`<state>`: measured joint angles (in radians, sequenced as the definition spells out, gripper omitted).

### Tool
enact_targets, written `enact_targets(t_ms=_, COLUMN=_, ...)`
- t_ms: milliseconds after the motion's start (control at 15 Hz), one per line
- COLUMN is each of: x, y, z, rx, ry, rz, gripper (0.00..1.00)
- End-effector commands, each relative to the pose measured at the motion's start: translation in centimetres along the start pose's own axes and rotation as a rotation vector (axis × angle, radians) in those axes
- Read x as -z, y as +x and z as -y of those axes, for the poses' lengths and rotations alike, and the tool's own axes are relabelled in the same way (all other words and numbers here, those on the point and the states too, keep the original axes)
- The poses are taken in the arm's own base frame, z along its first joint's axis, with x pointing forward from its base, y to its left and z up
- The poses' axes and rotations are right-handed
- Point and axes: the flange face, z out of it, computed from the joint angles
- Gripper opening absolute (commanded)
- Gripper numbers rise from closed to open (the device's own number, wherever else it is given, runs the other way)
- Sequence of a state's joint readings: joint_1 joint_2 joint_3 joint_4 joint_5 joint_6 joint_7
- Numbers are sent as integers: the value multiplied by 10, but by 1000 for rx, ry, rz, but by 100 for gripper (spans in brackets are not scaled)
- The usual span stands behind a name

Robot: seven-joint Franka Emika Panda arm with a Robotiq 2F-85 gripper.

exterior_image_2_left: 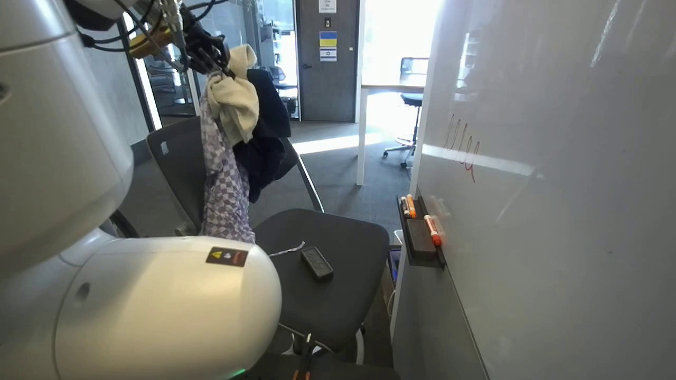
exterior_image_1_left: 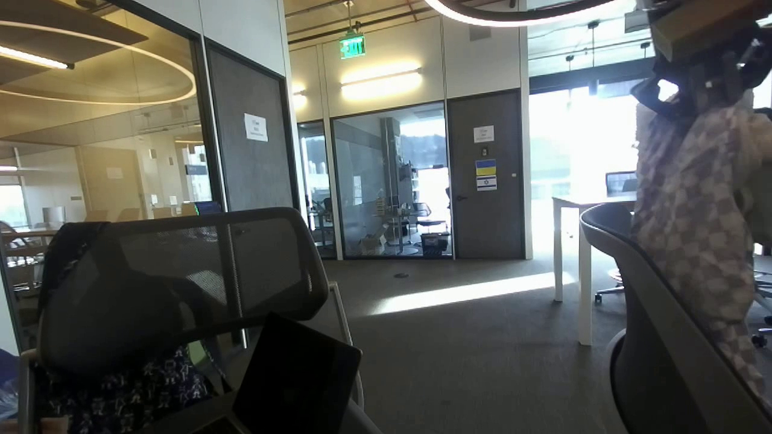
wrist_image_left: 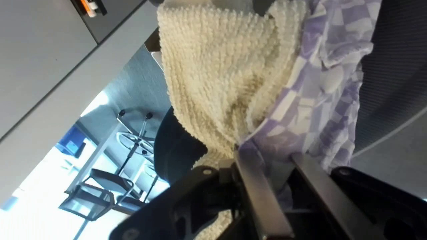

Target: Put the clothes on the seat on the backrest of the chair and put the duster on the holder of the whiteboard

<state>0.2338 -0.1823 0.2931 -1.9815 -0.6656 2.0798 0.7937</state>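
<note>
See the gripper (wrist_image_left: 272, 156) higher than the backrest (exterior_image_2_left: 177, 158), fingers (wrist_image_left: 263, 203) nearly together and clamped on a bunched fold of checkered cloth (wrist_image_left: 297, 116), purple and white in the wrist view. Make out the cloth below the gripper in both exterior views; in an exterior view, trace the drop in front of the backrest toward the seat (exterior_image_2_left: 348, 295), lower end hidden behind the robot arm (exterior_image_2_left: 174, 295). Find the cream towel (wrist_image_left: 213, 66) curled thickly right beside the checkered cloth, close by the fingers; cannot tell about a pinch on the towel as well. Notice the dark blue cloth (exterior_image_2_left: 269, 105) next to the towel, in front of part of the backrest; cannot tell between draped over the top edge and hung from the grip. Find the duster (exterior_image_2_left: 317, 263) lying flat on the seat, dark, with small marks on the upper face, well apart from the gripper and near a thin pale cord (exterior_image_2_left: 288, 249). At the right of an exterior view, see the whiteboard (exterior_image_2_left: 554, 105) with a red scribble (exterior_image_2_left: 462, 142), and on it the holder (exterior_image_2_left: 426, 260) with orange markers (exterior_image_2_left: 411, 206), a red-capped marker (exterior_image_2_left: 433, 232) and a dark block (exterior_image_2_left: 420, 235) inside. In an exterior view, spot the mesh chair (exterior_image_1_left: 181, 271) with patterned cloth (exterior_image_1_left: 139, 386) below the back and a dark panel (exterior_image_1_left: 301, 380) tilted in front. Farther back, make out a dark gray door (exterior_image_1_left: 488, 223) and a lit green exit sign (exterior_image_1_left: 353, 45).
</note>
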Motion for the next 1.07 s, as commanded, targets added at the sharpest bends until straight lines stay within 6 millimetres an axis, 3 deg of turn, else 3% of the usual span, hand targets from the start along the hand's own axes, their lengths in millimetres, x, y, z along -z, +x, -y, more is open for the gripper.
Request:
enact_targets(t_ms=0, x=51, y=23, z=33, rx=83, ry=45, rz=-99, gripper=9)
enact_targets(t_ms=133, x=65, y=22, z=59, rx=145, ry=91, rz=-123, gripper=8)
enact_targets(t_ms=267, x=65, y=20, z=85, rx=209, ry=137, rz=-114, gripper=8)
enact_targets(t_ms=533, x=44, y=17, z=127, rx=331, ry=261, rz=-80, gripper=8)
enact_targets(t_ms=667, x=30, y=17, z=139, rx=368, ry=293, rz=-54, gripper=7)
enact_targets(t_ms=733, x=23, y=17, z=140, rx=381, ry=301, rz=-43, gripper=46)
enact_targets(t_ms=867, x=17, y=21, z=138, rx=395, ry=320, rz=-35, gripper=52)
enact_targets(t_ms=1000, x=14, y=27, z=133, rx=395, ry=348, rz=-21, gripper=67)
